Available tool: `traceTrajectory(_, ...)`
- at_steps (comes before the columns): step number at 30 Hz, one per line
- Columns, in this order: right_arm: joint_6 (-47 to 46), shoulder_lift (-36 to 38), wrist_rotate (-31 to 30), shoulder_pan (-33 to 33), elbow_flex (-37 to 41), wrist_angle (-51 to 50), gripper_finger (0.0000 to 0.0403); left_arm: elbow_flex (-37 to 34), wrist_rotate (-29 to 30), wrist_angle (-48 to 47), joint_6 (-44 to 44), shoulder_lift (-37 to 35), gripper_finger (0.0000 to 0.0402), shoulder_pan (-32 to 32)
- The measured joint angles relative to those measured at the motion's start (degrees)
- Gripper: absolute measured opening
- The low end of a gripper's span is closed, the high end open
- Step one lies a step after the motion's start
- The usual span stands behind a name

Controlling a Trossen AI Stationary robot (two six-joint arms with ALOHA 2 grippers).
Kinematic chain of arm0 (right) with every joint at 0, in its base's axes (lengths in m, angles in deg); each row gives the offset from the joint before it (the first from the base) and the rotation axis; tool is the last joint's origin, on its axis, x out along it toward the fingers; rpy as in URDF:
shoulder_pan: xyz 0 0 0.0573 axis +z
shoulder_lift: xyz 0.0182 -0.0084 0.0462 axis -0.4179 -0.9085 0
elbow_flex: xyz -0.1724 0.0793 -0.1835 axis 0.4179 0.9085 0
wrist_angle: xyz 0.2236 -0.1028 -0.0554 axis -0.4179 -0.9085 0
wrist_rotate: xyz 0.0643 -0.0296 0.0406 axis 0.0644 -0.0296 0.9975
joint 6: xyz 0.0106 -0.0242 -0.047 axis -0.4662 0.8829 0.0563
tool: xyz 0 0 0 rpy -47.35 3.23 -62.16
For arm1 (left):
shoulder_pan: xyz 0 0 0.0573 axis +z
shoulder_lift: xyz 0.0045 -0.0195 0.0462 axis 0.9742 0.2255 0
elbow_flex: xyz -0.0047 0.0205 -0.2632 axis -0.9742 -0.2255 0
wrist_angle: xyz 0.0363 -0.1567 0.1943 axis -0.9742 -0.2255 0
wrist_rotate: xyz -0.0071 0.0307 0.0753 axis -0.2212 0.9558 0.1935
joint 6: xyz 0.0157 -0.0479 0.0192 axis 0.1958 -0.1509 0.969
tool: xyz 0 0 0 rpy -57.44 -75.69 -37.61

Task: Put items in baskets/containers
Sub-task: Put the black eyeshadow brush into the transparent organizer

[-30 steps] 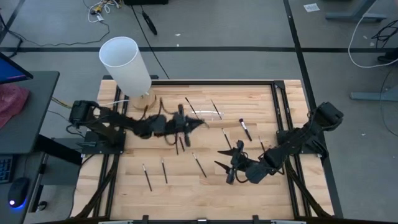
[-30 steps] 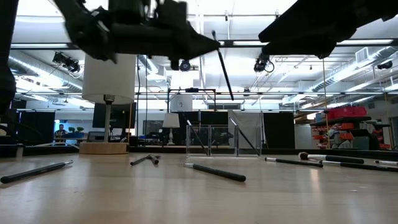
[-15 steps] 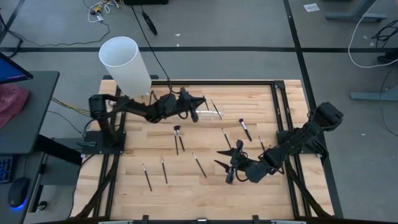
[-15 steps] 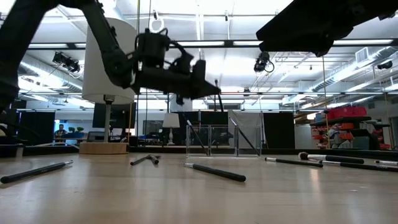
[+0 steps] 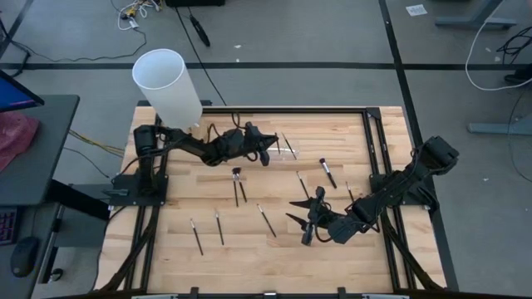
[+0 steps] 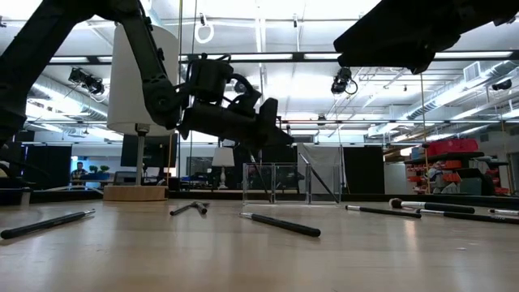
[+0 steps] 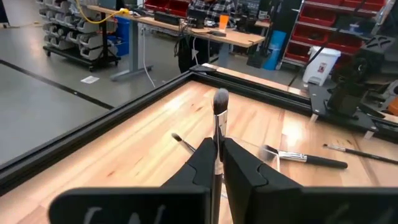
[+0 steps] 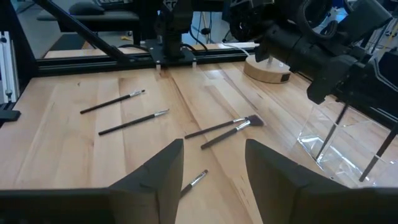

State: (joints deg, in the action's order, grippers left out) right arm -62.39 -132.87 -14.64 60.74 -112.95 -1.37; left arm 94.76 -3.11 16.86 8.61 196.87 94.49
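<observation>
Bright, even overhead lighting (ceiling glare low), soft shadows

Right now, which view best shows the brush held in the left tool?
The left wrist view: the brush stands pinched between the left tool's fingers, bristle head clear. The high view shows it only small, near the clear holder; the low view hides it; the right wrist view glimpses it.

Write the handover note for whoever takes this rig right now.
Left gripper: shut on a brush, above the clear holder at the table's far side.
Right gripper: open, empty, hovering over the near right of the table.
Done: two brushes stand in the holder.
Left: drop the held brush in, then collect the loose brushes scattered across the table. The white cylinder is not the target.
</observation>
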Motion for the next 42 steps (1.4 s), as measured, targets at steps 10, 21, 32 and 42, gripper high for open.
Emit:
traceTrajectory(10,0.0,0.0,0.0,0.0,0.0,0.0,0.0173,0.0,1.1,-1.9,-4.2,-0.1,0.0025,0.1)
traceTrajectory(21,0.0,0.0,0.0,0.0,0.0,0.0,0.0173,0.0,-0.8,-2.4,-7.0,-0.1,0.0069,2.6)
traceTrajectory(32,0.0,0.0,0.0,0.0,0.0,0.0,0.0173,-0.1,-4.0,-2.2,-5.6,-2.5,0.0148,3.6)
traceTrajectory(42,0.0,0.0,0.0,0.0,0.0,0.0,0.0173,-0.1,-6.0,-11.0,-2.2,-12.1,0.0151,1.2)
